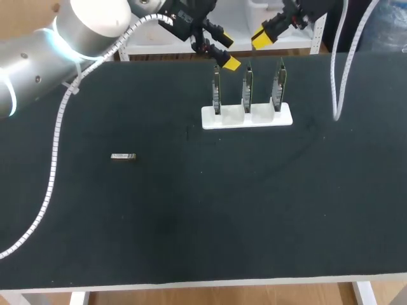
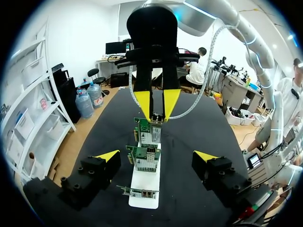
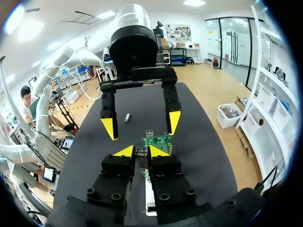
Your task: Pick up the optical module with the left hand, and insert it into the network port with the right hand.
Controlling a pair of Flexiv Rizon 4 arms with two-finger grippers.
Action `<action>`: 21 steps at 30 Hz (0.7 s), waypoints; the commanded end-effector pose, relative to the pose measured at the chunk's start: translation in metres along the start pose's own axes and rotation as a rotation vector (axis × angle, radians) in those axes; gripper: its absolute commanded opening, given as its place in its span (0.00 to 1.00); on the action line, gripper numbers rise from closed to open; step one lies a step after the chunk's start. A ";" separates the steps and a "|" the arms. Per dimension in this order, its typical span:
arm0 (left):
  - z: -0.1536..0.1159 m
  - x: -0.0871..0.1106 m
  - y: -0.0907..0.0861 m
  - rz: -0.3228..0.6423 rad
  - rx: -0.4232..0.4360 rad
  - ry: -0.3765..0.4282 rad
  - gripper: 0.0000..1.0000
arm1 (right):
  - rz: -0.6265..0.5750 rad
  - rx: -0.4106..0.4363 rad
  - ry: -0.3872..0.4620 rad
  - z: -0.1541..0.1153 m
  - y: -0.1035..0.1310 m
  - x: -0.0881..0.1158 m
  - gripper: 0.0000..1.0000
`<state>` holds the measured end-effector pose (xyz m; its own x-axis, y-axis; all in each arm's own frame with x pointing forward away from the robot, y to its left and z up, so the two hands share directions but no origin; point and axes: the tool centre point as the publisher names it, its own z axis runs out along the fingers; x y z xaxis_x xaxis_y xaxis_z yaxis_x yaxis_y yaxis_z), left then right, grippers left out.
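The optical module (image 1: 123, 156), a small silver bar, lies flat on the dark table, left of centre; it also shows as the module (image 3: 127, 117) far ahead of both grippers. Three upright network cards (image 1: 247, 89) stand in a white base (image 1: 247, 117) at the back. My left gripper (image 1: 229, 53) hangs wide open over the leftmost card; in its own view the gripper (image 2: 156, 155) straddles the row of cards (image 2: 144, 158) from above. My right gripper (image 1: 267, 35) faces it over the far edge. Its fingers (image 3: 142, 151) stand a narrow gap apart with another small silver module between them.
A white corrugated cable (image 1: 54, 159) trails from my left arm down across the table's left side. Another white cable (image 1: 337, 82) hangs over the back right. The black tabletop (image 1: 254, 210) stretches bare in front of the cards.
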<state>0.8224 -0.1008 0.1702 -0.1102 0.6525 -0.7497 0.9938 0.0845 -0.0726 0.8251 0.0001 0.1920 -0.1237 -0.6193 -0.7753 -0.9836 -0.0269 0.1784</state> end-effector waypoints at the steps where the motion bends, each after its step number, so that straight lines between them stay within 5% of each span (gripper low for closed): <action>1: 0.001 -0.001 0.002 -0.001 0.002 0.005 1.00 | 0.001 -0.049 0.005 0.001 -0.012 -0.002 0.00; 21: 0.001 -0.001 0.002 -0.001 0.002 0.005 1.00 | -0.023 -0.140 -0.001 0.005 -0.020 0.003 0.00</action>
<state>0.8224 -0.1008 0.1702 -0.1102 0.6525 -0.7497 0.9938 0.0845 -0.0725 0.8337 0.0064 0.1826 -0.1043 -0.6225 -0.7757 -0.9885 -0.0213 0.1500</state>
